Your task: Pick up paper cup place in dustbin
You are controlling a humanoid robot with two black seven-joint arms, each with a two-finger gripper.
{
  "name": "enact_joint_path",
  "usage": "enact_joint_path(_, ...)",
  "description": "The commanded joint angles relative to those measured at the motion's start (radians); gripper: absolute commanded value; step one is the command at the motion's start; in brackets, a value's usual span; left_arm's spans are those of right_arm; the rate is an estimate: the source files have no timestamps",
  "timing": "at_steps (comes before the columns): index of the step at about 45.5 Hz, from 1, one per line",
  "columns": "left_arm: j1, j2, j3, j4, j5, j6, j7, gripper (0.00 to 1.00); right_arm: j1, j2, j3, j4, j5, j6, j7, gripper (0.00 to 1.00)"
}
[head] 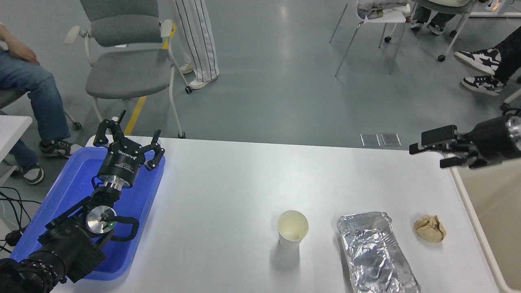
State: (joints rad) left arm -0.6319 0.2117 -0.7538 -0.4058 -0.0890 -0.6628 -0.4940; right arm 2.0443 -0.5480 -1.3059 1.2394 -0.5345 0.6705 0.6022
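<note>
Head view: the right gripper (pixel 427 152) has its fingers (pixel 437 136) spread apart with nothing between them, pointing left over the bench's far right corner, its arm coming in from the right edge. It is well apart from the paper cup (pixel 292 230), which stands upright and open-mouthed on the white bench (pixel 244 191), near the front edge and a little right of the middle. Just right of the cup lies a crinkled foil tray (pixel 372 252), and right of that a crumpled brown paper ball (pixel 430 234). The dustbin (pixel 492 228) sits off the bench's right side, only its cream rim and part of its inside showing. At the lower left the left gripper (pixel 128 136) hangs over a blue tray (pixel 73 187) with its fingers (pixel 103 130) splayed wide and empty. Beyond the bench's far side are a grey chair (pixel 122 61) and the legs of people, seated and standing
</note>
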Motion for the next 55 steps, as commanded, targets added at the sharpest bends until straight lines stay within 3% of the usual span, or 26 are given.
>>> enact_joint_path(1, 0.000, 0.000, -0.001, 0.001, -0.002, 0.000, 0.000, 1.00, 0.183, 0.143, -0.019, 0.063, -0.061, 0.115, -0.053, 1.00)
enact_joint_path(7, 0.001, 0.000, -0.001, 0.001, -0.002, 0.000, 0.000, 1.00, 0.257, 0.184, 0.004, 0.078, -0.038, 0.115, -0.209, 1.00)
enact_joint_path(12, 0.001, 0.000, -0.002, 0.001, -0.002, 0.000, 0.000, 1.00, 0.280, 0.194, 0.028, 0.080, 0.027, 0.115, -0.295, 1.00)
enact_joint_path(22, 0.001, 0.000, -0.004, 0.001, -0.002, 0.002, 0.000, 1.00, 0.271, 0.226, 0.053, 0.075, 0.087, 0.115, -0.325, 1.00)
enact_joint_path(27, 0.001, 0.000, -0.004, 0.001, -0.002, 0.002, 0.000, 1.00, 0.257, 0.299, 0.060, 0.068, 0.091, 0.115, -0.393, 1.00)
enact_joint_path(36, 0.000, 0.002, -0.002, -0.001, -0.002, 0.000, 0.000, 1.00, 0.267, 0.304, 0.054, 0.068, 0.174, 0.115, -0.481, 1.00)
enact_joint_path(55, 0.000, 0.000, -0.001, -0.001, -0.002, 0.000, 0.000, 1.00, 0.297, 0.304, 0.008, 0.135, 0.206, 0.115, -0.486, 1.00)
